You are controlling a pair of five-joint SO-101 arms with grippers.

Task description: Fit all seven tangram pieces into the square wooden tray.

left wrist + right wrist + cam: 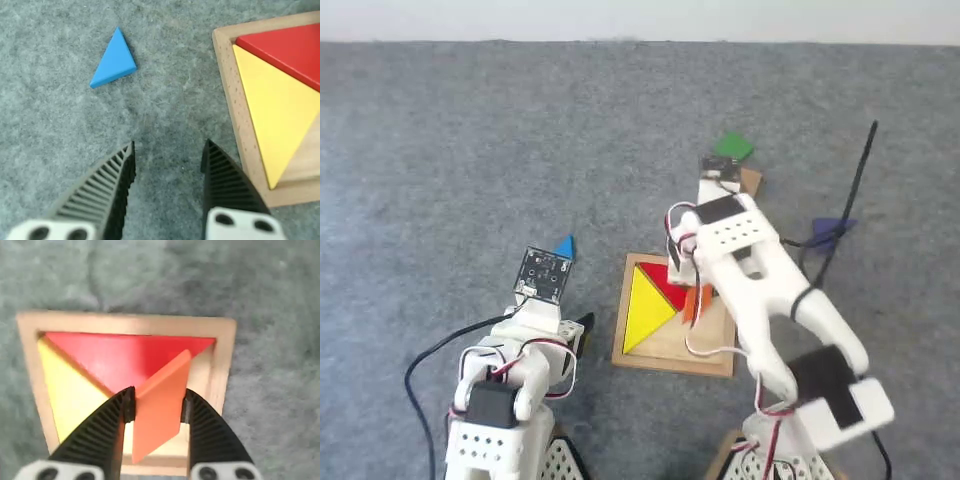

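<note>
The square wooden tray (623,300) lies flat on the grey felt-covered worktop (470,150), between the two arms. Two pieces are seated in the tray: the large red triangle (115,352) along the far edge and the large yellow triangle (65,385) along the left edge, meeting edge to edge on a diagonal. The right end effector (158,400) is positioned over the tray and is closed on the orange parallelogram (159,427), one finger against each long side. The orange parallelogram is held tilted, with its far corner overlapping the large red triangle in the right wrist view; contact between the two cannot be confirmed. Bare wood is visible in the right portion of the tray. The left end effector (169,145) is open and holds nothing, with its jaws spread above bare felt, just left of the tray. The small blue triangle (114,60) lies flat on the worktop beyond the left end effector, apart from the tray. Three further pieces lie on the worktop beyond the tray: the green piece (733,148), the brown piece (752,181) just beside it, and the dark blue piece (832,231) farther to the right.
</note>
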